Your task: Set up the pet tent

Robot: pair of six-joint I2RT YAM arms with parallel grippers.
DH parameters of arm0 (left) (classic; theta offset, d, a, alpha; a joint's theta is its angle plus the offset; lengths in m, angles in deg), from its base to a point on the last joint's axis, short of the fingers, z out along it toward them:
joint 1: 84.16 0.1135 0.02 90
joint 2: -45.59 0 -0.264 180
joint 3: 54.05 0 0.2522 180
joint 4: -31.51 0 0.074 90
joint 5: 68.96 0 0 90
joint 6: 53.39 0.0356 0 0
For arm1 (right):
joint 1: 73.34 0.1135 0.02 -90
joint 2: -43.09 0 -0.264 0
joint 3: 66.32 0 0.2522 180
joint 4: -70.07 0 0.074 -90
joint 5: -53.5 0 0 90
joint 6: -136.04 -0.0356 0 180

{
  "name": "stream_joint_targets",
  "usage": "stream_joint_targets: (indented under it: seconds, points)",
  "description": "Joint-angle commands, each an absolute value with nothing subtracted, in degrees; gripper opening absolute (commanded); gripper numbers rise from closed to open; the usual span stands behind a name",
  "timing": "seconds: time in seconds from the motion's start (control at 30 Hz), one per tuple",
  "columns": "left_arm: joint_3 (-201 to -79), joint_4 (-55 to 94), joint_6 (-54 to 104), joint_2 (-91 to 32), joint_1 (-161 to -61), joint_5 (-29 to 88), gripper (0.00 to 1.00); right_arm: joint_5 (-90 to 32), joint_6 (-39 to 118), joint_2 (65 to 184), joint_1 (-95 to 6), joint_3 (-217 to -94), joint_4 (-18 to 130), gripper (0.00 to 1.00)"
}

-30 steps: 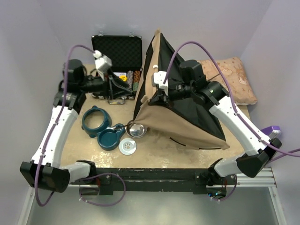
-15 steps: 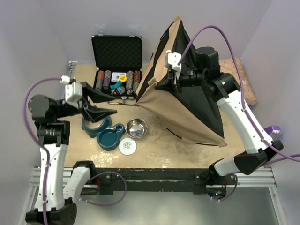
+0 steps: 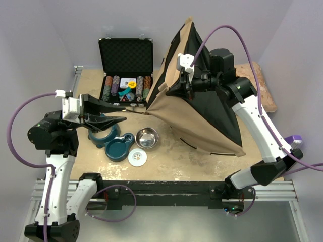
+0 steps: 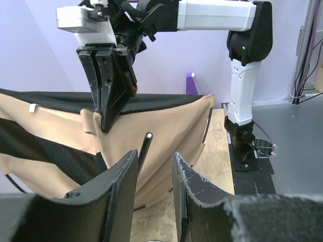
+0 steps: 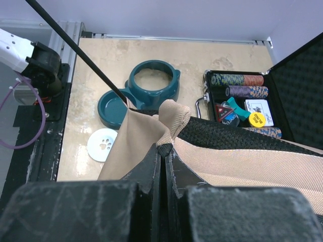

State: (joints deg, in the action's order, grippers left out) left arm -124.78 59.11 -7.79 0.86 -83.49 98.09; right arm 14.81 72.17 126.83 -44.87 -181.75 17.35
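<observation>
On the right half of the table [image 3: 166, 161] the tent [image 3: 197, 133] sits half raised. It is tan woven canvas outside and black mesh-like lining inside, with its peak tilted toward the far wall. The right gripper [image 5: 162, 150] is pinched flat on a bunched fold of canvas at the tent's left front edge, holding that edge up off the table. A thin black pole [image 5: 75, 50] slants away from the fold.

The left gripper [image 3: 124, 112] hangs over the left side, apart from the tent and pointing toward it. Its jaws stand a narrow way apart with nothing between them. Under it lies a teal plastic bowl stand [image 3: 117, 149], one open ring and one dish. A round steel bowl [image 3: 147, 137] sits just right of the stand, and a white disc [image 5: 105, 145] printed with a tan-grey paw mark lies near it.

At the far side a black case [image 3: 125, 53] stands open, with egg-crate foam in its lid and rows of striped chips [image 3: 123, 83] in its tray. A yellow tag among them bears writing, possibly a brand, too small to read. A beige patterned pillow [image 3: 265, 88] lies far right, behind the tent.
</observation>
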Motion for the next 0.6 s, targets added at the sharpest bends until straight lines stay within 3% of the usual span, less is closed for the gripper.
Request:
stream_joint_targets:
  seconds: [0.0,0.57]
  points:
    - [-124.2,63.1,-7.4,-0.6,-86.0,95.1,0.37,16.9,70.8,125.4,-45.1,-183.8,20.0,0.0]
    - [-121.3,64.9,-4.9,-4.2,-91.6,94.5,0.28,17.3,70.1,126.3,-45.0,-184.5,20.7,0.0]
